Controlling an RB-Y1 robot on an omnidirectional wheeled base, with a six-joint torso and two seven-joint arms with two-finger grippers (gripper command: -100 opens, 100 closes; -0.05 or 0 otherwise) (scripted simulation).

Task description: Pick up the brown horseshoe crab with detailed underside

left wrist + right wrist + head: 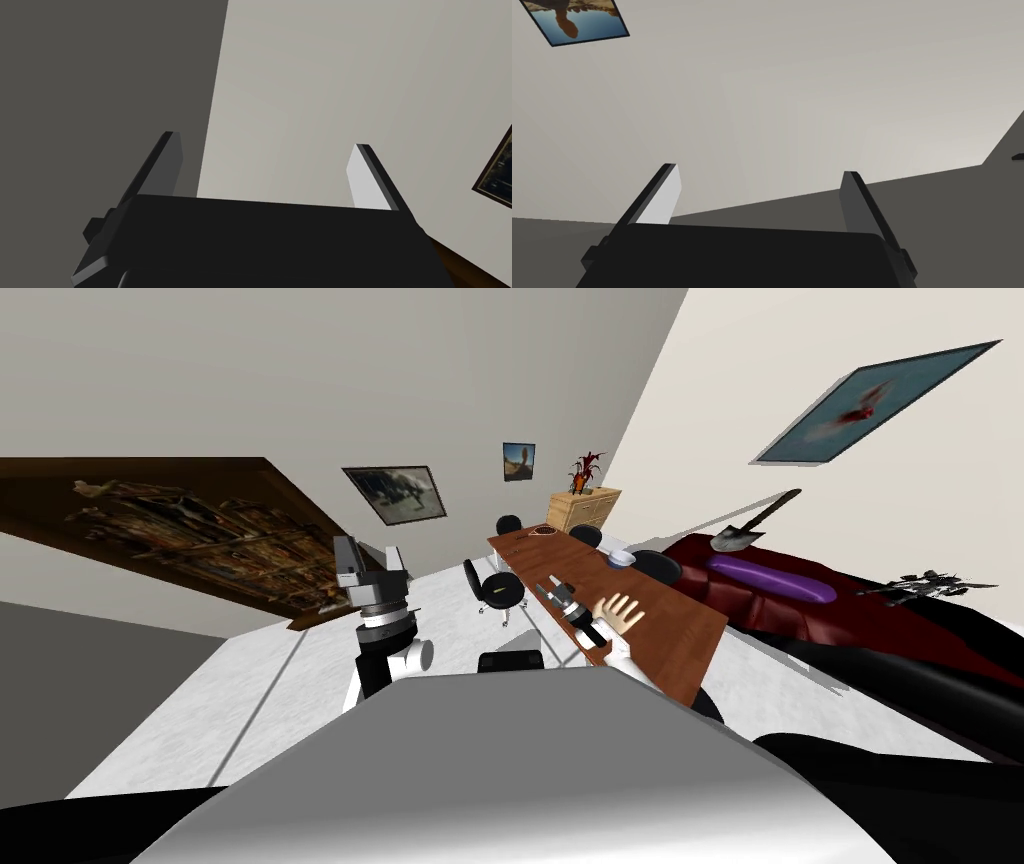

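A small round brown thing (543,530) lies at the far end of the long wooden table (668,640); it is too small to tell whether it is the horseshoe crab. My left gripper (368,554) is raised left of the table, far from it, and in the left wrist view the left gripper (265,140) stands open and empty. My right gripper (760,169) is open and empty as well, pointing at a wall. The right forearm (582,621) rises over the table's near end.
A pale hand-shaped object (620,614) and a white bowl (622,556) lie on the table. Black chairs (500,590) stand around it. A red sofa (800,618) on the right holds a purple cylinder (775,579) and a shovel (752,526). A dresser (583,508) stands behind.
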